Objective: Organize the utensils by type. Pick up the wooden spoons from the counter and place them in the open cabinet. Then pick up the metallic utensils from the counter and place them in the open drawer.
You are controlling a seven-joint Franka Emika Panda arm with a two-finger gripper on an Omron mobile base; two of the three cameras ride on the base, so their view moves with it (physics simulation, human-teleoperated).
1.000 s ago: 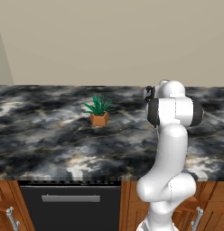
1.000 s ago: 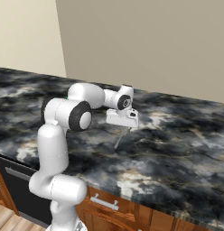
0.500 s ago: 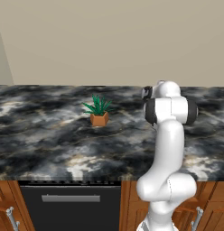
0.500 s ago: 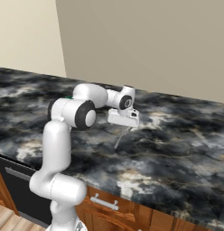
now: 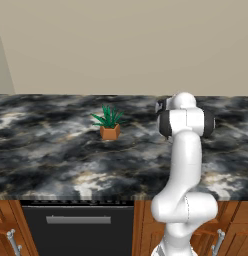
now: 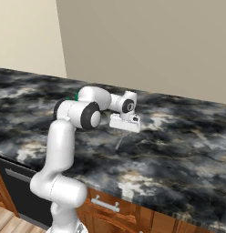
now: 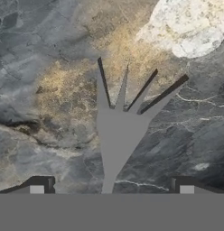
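Observation:
A silver-grey metal fork [image 7: 119, 131] lies flat on the black marbled counter [image 7: 46, 40], its tines pointing away from the hand. My gripper [image 7: 111, 186] hangs right above it, open, with the fork's handle running between the two fingertips [image 7: 40, 185] and nothing held. From the right base view the gripper [image 6: 125, 124] hovers a little above the fork [image 6: 118, 144], mid-depth on the counter [image 6: 178, 150]. The wooden spoons, the open cabinet and the open drawer are out of view.
A small potted plant [image 5: 110, 124] stands on the counter [image 5: 51, 150] left of the arm. Below the counter's front edge are a dark dishwasher front [image 5: 76, 225] and shut wooden cabinet fronts [image 6: 105, 203]. A beige wall backs the counter.
The gripper has come down slightly toward the fork, and the arm's upper joints have shifted a little. The fork has not moved and the jaws stay open.

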